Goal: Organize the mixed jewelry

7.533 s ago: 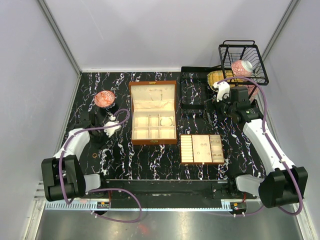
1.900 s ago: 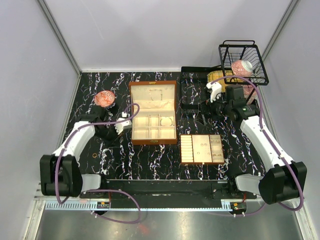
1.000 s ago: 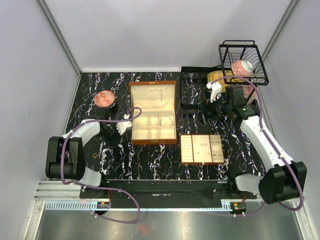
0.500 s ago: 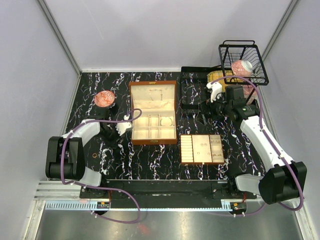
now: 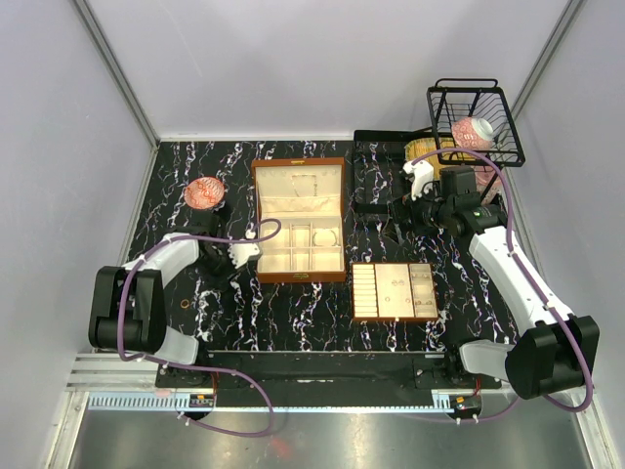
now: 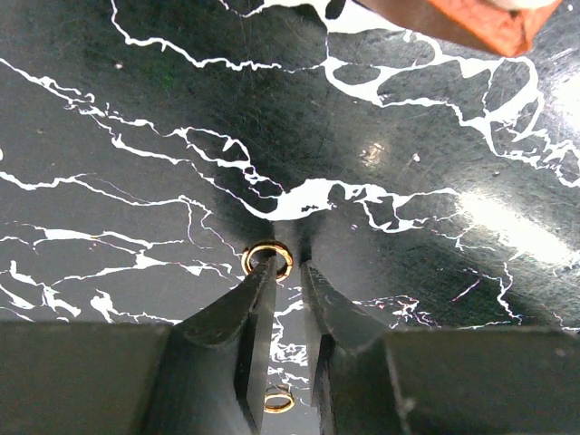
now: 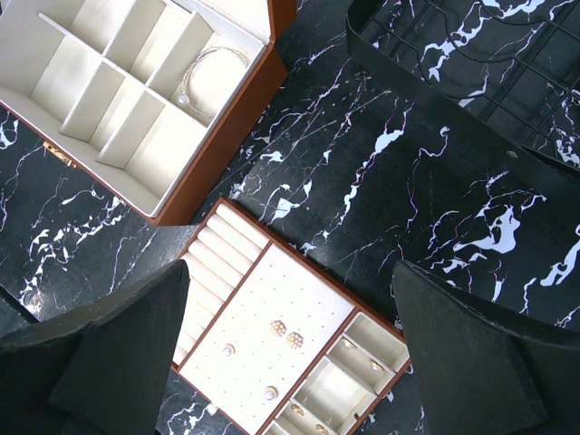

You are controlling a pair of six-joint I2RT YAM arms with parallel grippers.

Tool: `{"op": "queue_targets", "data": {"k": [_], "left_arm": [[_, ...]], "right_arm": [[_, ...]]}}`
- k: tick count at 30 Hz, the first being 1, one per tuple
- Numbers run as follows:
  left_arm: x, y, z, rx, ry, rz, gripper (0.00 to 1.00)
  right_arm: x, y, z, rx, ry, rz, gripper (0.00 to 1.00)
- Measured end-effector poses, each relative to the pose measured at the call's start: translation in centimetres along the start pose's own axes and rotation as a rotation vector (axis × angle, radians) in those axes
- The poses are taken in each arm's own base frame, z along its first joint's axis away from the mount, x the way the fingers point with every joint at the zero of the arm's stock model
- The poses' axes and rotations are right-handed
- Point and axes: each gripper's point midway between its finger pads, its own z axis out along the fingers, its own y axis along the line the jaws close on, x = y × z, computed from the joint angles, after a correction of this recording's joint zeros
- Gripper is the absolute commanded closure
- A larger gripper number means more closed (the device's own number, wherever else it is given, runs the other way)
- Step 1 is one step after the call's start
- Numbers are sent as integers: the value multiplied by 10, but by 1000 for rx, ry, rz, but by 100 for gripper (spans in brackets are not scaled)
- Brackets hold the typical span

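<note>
Two rings sit under the left end effector. The gold ring lies flat on the black marbled surface right at the fingertips, with the left fingertip touching its near rim. The second ring shows lower down through the gap between the fingers. The fingers are drawn close with only a narrow slot between them; cannot tell if the gold ring is pinched. This end effector is low over the surface just left of the wooden box, whose corner shows at the top of the left wrist view.

The box is open, mid-surface toward the far edge. A silvery hoop lies in one cream compartment on its right side. A coppery ring lies alone near the left edge, well apart from the box.

The right end effector is spread wide and hovers right of the box, on the far side of the compartment tray. The tray lies right of centre toward the near edge, with small glinting studs on its cream pad.

A wire basket at the far right corner holds a pink-and-white cup. A pink round dish sits toward the far left corner
</note>
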Motion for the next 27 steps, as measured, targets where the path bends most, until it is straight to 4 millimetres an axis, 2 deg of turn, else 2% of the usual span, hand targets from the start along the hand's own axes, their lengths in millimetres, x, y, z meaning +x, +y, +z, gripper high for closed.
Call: {"op": "queue_targets", "data": {"k": [14, 20, 27], "left_arm": [[2, 0, 2, -79, 7, 38, 79], [1, 1, 2, -94, 4, 37, 88], [-4, 11, 4, -131, -6, 50, 99]], "right_arm": [[2, -3, 0, 15, 6, 1, 0], [3, -3, 0, 17, 7, 1, 0], [3, -3, 1, 19, 8, 1, 0]]}}
